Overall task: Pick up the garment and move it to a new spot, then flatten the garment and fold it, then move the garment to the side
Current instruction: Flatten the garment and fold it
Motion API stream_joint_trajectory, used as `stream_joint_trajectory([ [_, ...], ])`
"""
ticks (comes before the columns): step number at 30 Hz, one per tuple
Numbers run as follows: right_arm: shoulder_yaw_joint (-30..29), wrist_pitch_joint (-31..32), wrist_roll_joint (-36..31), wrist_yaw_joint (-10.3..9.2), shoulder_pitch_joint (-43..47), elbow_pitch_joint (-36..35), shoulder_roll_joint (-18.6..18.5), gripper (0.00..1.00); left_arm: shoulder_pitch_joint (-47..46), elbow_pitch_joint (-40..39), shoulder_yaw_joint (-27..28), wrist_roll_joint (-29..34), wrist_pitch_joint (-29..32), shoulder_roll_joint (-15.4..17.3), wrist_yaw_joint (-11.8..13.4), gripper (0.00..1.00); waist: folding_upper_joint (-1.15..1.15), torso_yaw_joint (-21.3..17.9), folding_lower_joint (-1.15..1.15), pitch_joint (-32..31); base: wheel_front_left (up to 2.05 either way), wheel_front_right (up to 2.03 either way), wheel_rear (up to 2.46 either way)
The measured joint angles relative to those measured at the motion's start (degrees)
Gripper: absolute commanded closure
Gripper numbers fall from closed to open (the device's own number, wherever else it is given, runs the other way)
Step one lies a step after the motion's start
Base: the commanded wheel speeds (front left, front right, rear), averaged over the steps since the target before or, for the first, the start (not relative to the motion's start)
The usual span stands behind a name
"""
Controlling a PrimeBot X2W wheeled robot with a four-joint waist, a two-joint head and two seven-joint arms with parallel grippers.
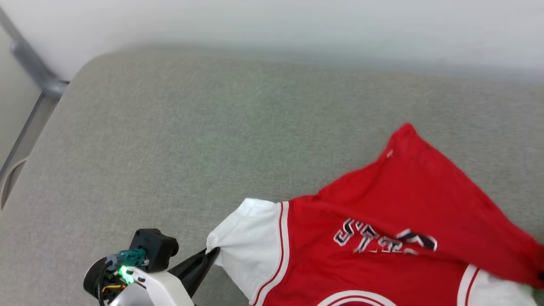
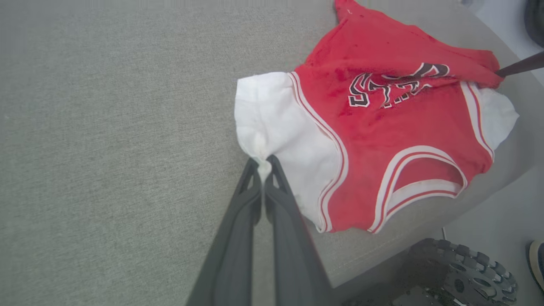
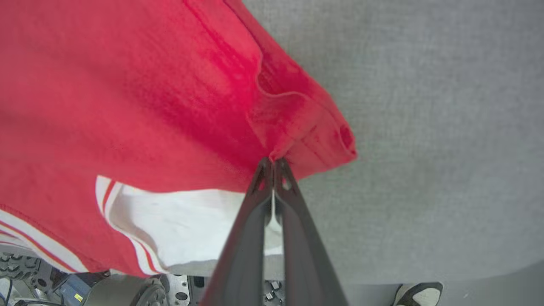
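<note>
**Item:** red jersey-style garment (image 1: 395, 199) w/ white short sleeves, striped trim, dark block lettering (image 1: 382, 240) facing up.

**Location:** near-right part of grey woven-fabric cushion (image 1: 191, 127), collar end close to cushion's near edge. Rumpled; a red flap lies partly over the lettering.

**Left gripper** (image 2: 263, 163): fingers clenched on edge of white sleeve (image 2: 276, 119).

**Right gripper** (image 3: 274, 161): fingers clenched on a bunched red corner, just beside the other white sleeve.

**Assessment:** step in hand looks like lift-and-relocate.

**Recommendations:**
- Raise both arms together and keep tension even btwn grips.
- Carry toward the cushion's open centre.
- Set the far edge down first so the flap falls flat.

**Risks:**
- Sleeve pinch is thin and may slip under a hard sideways pull.
- Right-hand grip prob. holds several layers and could drag a fold along.
</note>
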Motion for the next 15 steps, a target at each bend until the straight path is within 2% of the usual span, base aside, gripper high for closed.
stream_joint_trajectory([
  [3,-0.3,0.4,0.2,0.0,4.9,-2.2,0.1,1.0,0.7,0.6,0.1,0.1,-1.3,-1.2,1.0,1.0,0.0,-1.6,0.0,-1.6,0.0,0.0,0.0],
  [7,-1.5,0.4,0.8,-0.01,9.7,-4.3,2.2,1.0,1.0,1.4,-0.2,0.1,-2.5,-2.7,1.6,1.0,0.0,-3.2,0.0,-3.0,0.0,0.0,0.0],
  [14,-0.8,-1.4,0.6,-0.01,13.1,-3.8,4.6,1.0,1.6,2.1,-0.4,-0.2,-3.9,-4.3,2.3,1.0,0.0,-4.6,0.0,-3.7,0.0,0.0,0.0],
  [15,-0.5,-1.6,0.6,-0.01,13.1,-3.7,4.7,0.69,1.6,2.2,-0.4,-0.2,-3.9,-4.4,2.3,1.0,0.0,-4.7,0.0,-3.8,0.0,0.0,0.0],
])
